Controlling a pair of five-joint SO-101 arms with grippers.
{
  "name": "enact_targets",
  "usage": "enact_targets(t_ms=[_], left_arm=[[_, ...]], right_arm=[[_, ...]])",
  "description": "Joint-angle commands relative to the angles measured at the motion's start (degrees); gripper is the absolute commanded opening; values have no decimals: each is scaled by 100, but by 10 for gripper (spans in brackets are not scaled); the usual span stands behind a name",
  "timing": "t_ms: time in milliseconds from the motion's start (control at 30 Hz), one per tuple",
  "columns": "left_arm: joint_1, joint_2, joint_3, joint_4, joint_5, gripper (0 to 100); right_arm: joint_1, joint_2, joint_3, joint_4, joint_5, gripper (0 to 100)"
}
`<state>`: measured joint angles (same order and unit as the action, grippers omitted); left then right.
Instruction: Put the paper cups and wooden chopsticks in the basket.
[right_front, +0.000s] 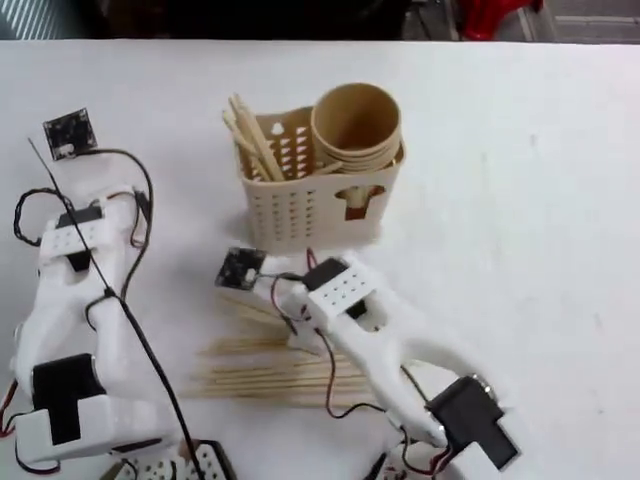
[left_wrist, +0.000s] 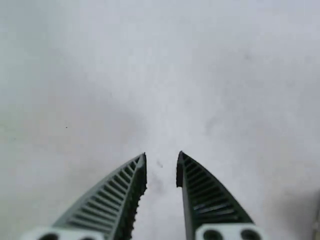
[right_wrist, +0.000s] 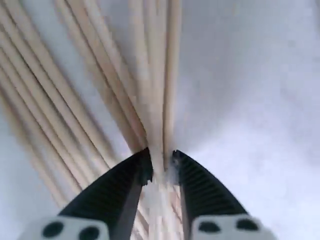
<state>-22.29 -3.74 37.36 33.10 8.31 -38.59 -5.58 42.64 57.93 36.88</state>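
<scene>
On the table (right_front: 520, 200), right jaws pinch chopsticks (right_wrist: 155, 75); left jaws narrowly parted.

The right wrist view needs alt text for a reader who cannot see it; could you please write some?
The right hand, its two dark fingers nearly together, pinches one or two of the pale wooden chopsticks that lie fanned out on a white table.
</scene>
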Motion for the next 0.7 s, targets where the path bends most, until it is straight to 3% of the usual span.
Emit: enact_targets(t_ms=[0, 667], left_arm=[[-13, -57, -53, -167, -79, 120], [-4, -48, -53, -193, -79, 120]], right_arm=[[145, -75, -237, 110, 35, 52], [576, -1420, -220, 198, 70, 16]])
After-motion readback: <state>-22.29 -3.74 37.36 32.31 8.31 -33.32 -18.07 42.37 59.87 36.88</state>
